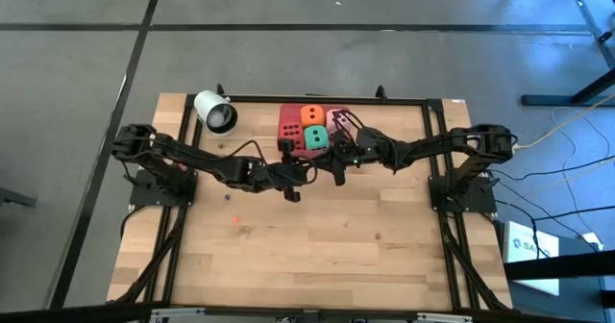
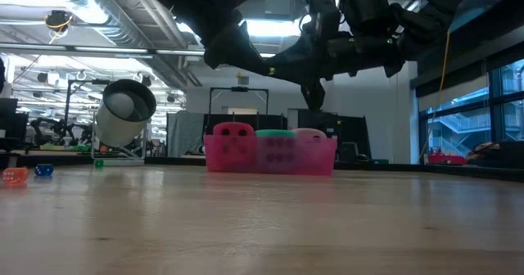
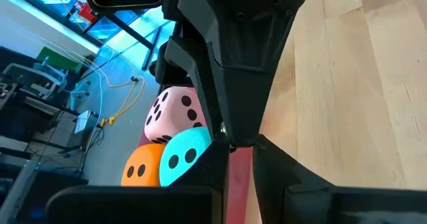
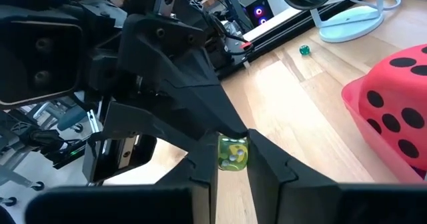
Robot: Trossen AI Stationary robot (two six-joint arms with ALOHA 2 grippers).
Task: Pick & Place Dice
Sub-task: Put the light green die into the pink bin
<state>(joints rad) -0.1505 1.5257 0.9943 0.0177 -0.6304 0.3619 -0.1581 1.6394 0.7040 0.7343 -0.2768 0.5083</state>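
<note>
Four soft dice sit in the pink tray (image 1: pixel 300 148) at the table's far middle: red (image 1: pixel 291 126), orange (image 1: pixel 311 114), green (image 1: pixel 315 137) and light pink (image 1: pixel 338 121). Just in front of the tray my two grippers meet tip to tip above the table, the left (image 1: pixel 309 169) coming from the left and the right (image 1: pixel 334 164) from the right. Between them hangs a much smaller yellow-green die (image 4: pixel 233 152). My right gripper (image 4: pixel 233 159) is shut on it. My left gripper (image 3: pixel 240 157) is nearly shut, its tips at the same die. My left gripper's fingertips (image 4: pixel 225 132) come together on the small die's far side, slanting a little downward from the table's left. The right gripper hides the contact in the left wrist view, so I cannot tell how much of the die they have. My right gripper pinches the small die's two opposite faces (image 4: pixel 222 155) between its two fingers, coming nearly level from the table's right. The die is clear of the table, held in the air in front of the tray.
A white round lamp-like object (image 1: pixel 215 111) stands at the far left of the table. A few tiny dice lie on the wood: green (image 4: pixel 304 49), orange (image 2: pixel 15 176) and blue (image 2: pixel 43 170). A black frame (image 1: pixel 430 131) runs round the table. The near half is bare wood (image 1: pixel 307 256).
</note>
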